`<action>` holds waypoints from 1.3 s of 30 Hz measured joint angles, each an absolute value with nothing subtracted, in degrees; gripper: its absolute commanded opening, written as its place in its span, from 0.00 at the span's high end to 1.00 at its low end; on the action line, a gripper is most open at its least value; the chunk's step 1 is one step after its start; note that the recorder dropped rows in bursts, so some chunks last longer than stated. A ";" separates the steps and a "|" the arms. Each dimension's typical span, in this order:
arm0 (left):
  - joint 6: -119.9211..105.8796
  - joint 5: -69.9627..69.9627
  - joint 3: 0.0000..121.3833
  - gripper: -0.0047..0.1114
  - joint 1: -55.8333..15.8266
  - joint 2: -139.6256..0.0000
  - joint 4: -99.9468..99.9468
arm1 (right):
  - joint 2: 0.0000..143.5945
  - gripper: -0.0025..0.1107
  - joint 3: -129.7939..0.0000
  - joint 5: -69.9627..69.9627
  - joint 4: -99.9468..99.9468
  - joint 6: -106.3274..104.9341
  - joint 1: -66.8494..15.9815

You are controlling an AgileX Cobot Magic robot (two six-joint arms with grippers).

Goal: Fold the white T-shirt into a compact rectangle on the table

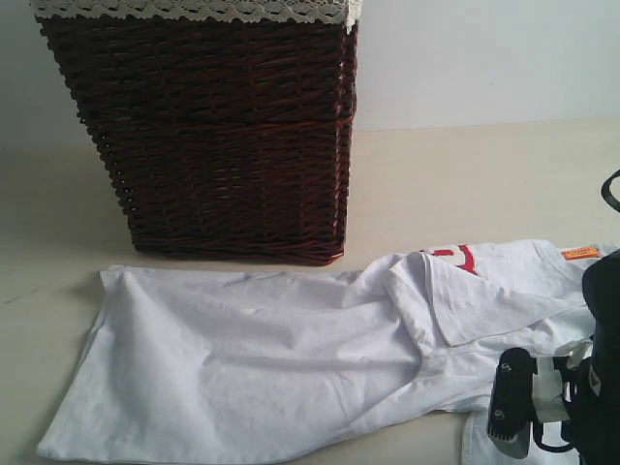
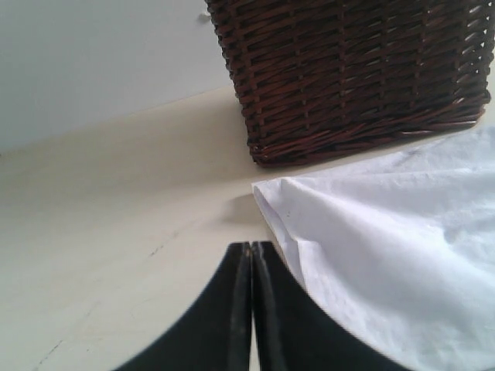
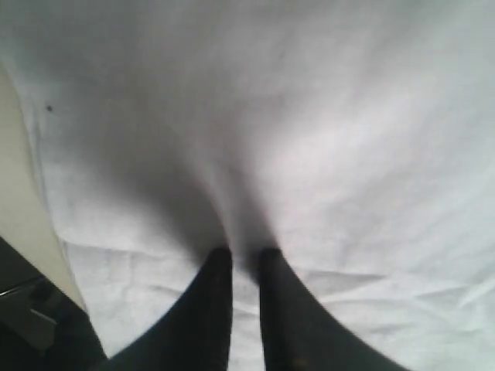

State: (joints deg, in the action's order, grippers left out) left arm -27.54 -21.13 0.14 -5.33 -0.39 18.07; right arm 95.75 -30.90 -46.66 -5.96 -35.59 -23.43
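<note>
The white T-shirt is clamped by the right gripper; the left gripper is seen fully closed over the bench.

Nothing legible; partial red lettering on the white T-shirt (orange tag unreadable)

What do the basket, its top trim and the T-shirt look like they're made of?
Basket: woven wicker, dark brown, slightly glossy; the interlaced strands show. Trim: cream lace, apparently cotton; openwork with a scalloped edge. White T-shirt: soft matte knit, probably cotton; it creases and folds limply.
</note>
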 measured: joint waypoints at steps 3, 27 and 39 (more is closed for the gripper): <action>-27.54 -21.13 0.14 0.94 -5.33 -0.39 18.07 | 95.88 0.98 -31.02 -46.52 -6.99 -35.27 -23.43; -27.54 -21.13 0.14 0.94 -5.33 -0.39 18.07 | 86.64 0.44 -28.45 -44.78 3.00 -38.79 -23.43; -27.54 -21.13 0.14 0.94 -5.33 -0.39 18.07 | 93.19 0.63 -29.74 -44.19 8.31 -37.39 -23.43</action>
